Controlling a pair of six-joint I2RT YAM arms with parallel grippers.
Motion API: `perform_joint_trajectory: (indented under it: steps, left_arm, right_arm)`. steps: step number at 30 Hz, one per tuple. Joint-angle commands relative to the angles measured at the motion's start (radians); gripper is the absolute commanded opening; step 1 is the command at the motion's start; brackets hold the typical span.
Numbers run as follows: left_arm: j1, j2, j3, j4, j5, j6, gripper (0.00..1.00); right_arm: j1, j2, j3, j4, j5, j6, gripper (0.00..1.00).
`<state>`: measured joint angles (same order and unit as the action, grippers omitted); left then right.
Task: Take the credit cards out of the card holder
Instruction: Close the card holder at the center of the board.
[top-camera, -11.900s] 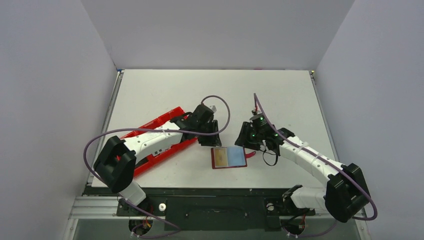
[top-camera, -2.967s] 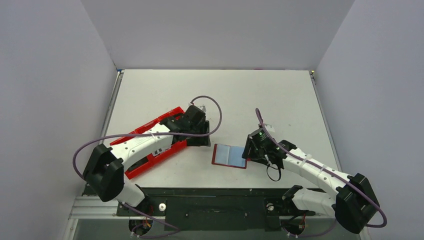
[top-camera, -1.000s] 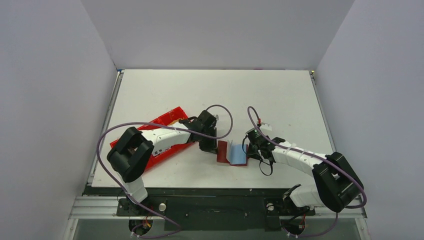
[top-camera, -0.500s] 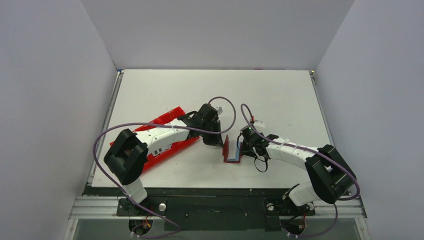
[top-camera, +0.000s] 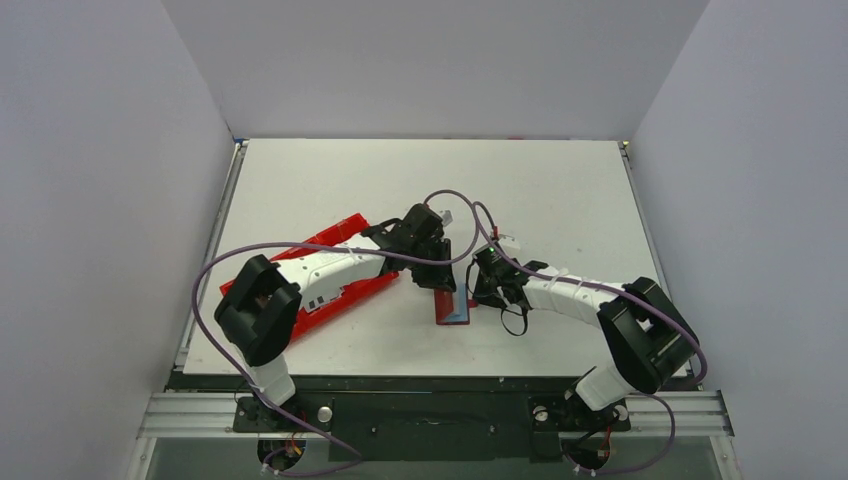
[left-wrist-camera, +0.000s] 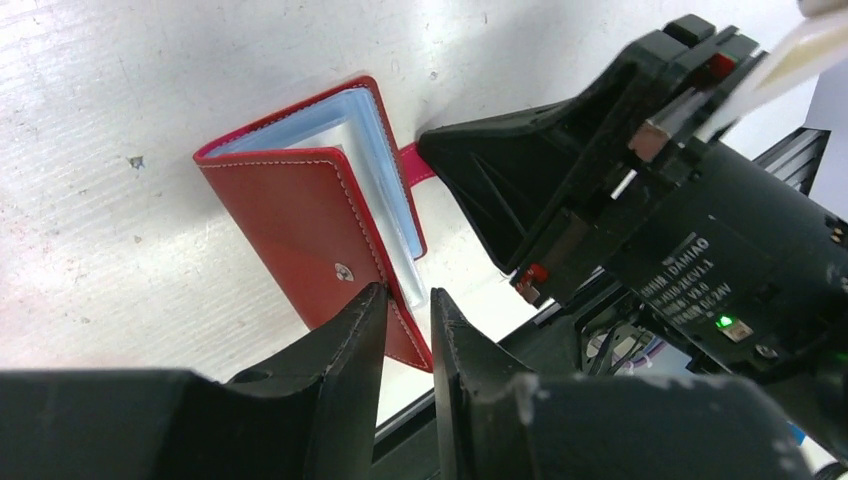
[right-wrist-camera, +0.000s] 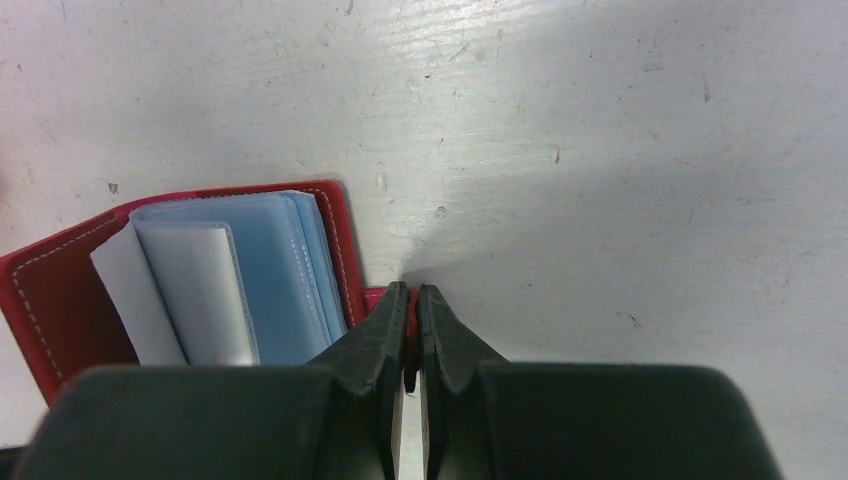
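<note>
One card holder (top-camera: 450, 308) lay half-folded on the table (top-camera: 560, 190), pale blue sleeves (right-wrist-camera: 270, 270) showing. The right gripper (right-wrist-camera: 411, 292) was pinched tight on its red strap (left-wrist-camera: 408, 164); the left gripper (left-wrist-camera: 404, 296) stood slightly parted at the red cover's (left-wrist-camera: 290, 230) edge, opposite

Both arms reach in from the near edge and meet in the middle. The left arm (top-camera: 320, 270) bends at its elbow far out on its own side, then stretches flat toward the other arm. The left gripper (left-wrist-camera: 405, 298) points down with its two fingers a little way apart and the edge of the card holder's red cover between them. The right arm (top-camera: 570, 295) does the same from its side. The right gripper (right-wrist-camera: 413, 292) is squeezed tight, nipping the card holder (right-wrist-camera: 60, 300) by its strap. The two grippers sit just beside each other, not touching.
</note>
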<state>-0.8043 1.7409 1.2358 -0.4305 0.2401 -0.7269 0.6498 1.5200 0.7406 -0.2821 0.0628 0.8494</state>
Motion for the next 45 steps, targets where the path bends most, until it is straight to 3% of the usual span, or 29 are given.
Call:
perform_joint_trajectory:
  steps: [1, 4, 9, 13, 24, 28, 32, 36, 45]
  left_arm:
    - [-0.004, 0.043, 0.043, 0.027, 0.007, 0.01, 0.23]
    - [-0.003, 0.069, 0.041, 0.053, 0.014, 0.004, 0.26]
    - [-0.003, 0.119, 0.044, 0.086, 0.014, -0.004, 0.3]
    - [-0.003, 0.166, 0.056, 0.107, 0.021, -0.015, 0.3]
    - [-0.003, 0.217, 0.07, 0.097, -0.016, -0.036, 0.4]
    - [-0.004, 0.185, 0.078, 0.085, -0.029, -0.026, 0.4]
    - [-0.003, 0.141, 0.113, 0.05, -0.037, -0.003, 0.41]
    - [0.0, 0.089, 0.154, -0.009, -0.063, 0.017, 0.42]
    - [0.052, -0.067, 0.231, -0.134, -0.142, 0.068, 0.54]
  right_arm:
    - [0.005, 0.011, 0.03, -0.017, 0.012, -0.014, 0.0]
    - [0.005, -0.008, 0.035, -0.029, 0.01, -0.015, 0.01]
    - [-0.002, -0.06, 0.048, -0.063, 0.013, -0.014, 0.23]
    - [-0.013, -0.124, 0.061, -0.096, 0.021, -0.011, 0.32]
    - [-0.042, -0.242, 0.1, -0.163, 0.025, -0.018, 0.35]
    - [-0.051, -0.269, 0.113, -0.177, 0.021, -0.019, 0.38]
    - [-0.064, -0.303, 0.124, -0.182, 0.02, -0.018, 0.51]
    - [-0.081, -0.341, 0.132, -0.184, 0.017, -0.015, 0.58]
    - [-0.123, -0.424, 0.169, -0.19, 0.005, -0.023, 0.63]
